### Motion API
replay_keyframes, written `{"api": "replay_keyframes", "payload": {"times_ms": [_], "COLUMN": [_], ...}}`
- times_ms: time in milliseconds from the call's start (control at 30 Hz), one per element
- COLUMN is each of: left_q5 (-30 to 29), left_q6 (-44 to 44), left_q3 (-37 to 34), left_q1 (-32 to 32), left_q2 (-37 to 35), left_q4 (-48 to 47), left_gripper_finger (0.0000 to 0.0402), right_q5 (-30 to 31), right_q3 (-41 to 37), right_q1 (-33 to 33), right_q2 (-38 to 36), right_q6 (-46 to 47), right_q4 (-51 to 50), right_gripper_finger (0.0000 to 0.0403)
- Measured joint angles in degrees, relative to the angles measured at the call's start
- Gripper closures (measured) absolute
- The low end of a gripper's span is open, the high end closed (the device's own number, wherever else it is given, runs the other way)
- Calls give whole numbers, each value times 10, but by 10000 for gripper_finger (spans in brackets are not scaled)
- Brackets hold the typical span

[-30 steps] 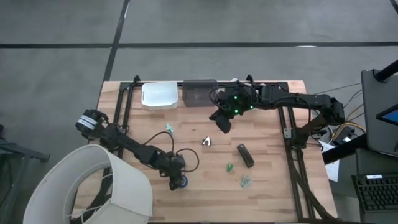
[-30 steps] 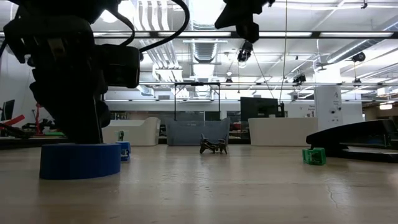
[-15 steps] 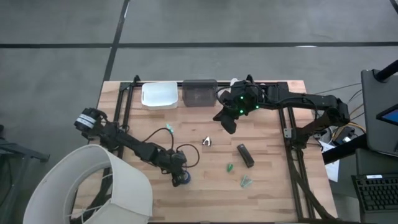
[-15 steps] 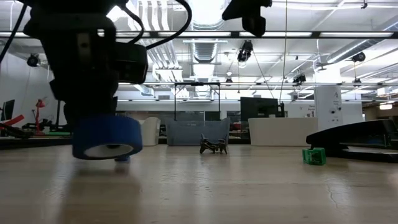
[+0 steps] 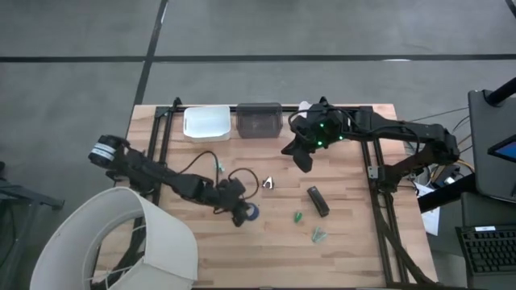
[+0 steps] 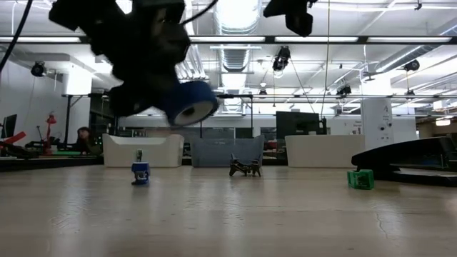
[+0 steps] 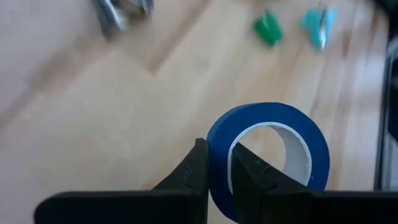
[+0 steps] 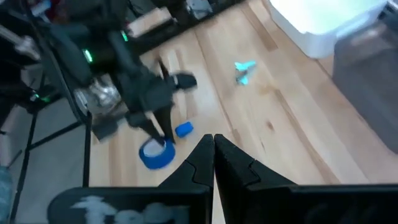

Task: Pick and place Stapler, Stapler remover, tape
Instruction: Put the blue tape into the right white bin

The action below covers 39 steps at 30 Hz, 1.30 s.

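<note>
my left gripper (image 7: 217, 163): clenched on blue ring-shaped tape roll (image 7: 268, 155), lifted above wooden table (image 5: 355, 234). my right gripper (image 8: 213, 149): closed, empty.

I'm seeing a blue tape roll (image 7: 267, 158) with a white core, a white bin (image 5: 206, 123), a grey bin (image 5: 258, 120), pale wooden worktop (image 5: 355, 234), green bits (image 5: 297, 217).
</note>
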Motion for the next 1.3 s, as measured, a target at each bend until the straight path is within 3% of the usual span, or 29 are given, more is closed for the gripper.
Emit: {"api": "replay_keyframes", "payload": {"times_ms": [167, 300, 667, 867, 1133, 1300], "left_q5": [-63, -100, -202, -227, -237, -237], "left_q6": [0, 3, 22, 39, 54, 55], "left_q3": [10, 14, 25, 28, 28, 28], "left_q1": [20, 38, 78, 98, 118, 120], "left_q2": [-36, -68, -138, -159, -161, -163], "left_q4": [4, 7, 8, 8, 8, 8], "left_gripper_finger": [343, 354, 344, 358, 347, 355], "right_q5": [64, 102, 82, 13, 10, 17], "right_q3": [-1, -1, -25, -56, -63, -63], "right_q1": [0, 0, 4, 6, 13, 17], "right_q2": [-17, -48, -54, -50, 2, 32], "right_q6": [-2, 1, 105, 183, 239, 257], "right_q4": [-48, -49, -57, 37, 160, 203], "right_gripper_finger": [394, 394, 382, 314, 202, 160]}}
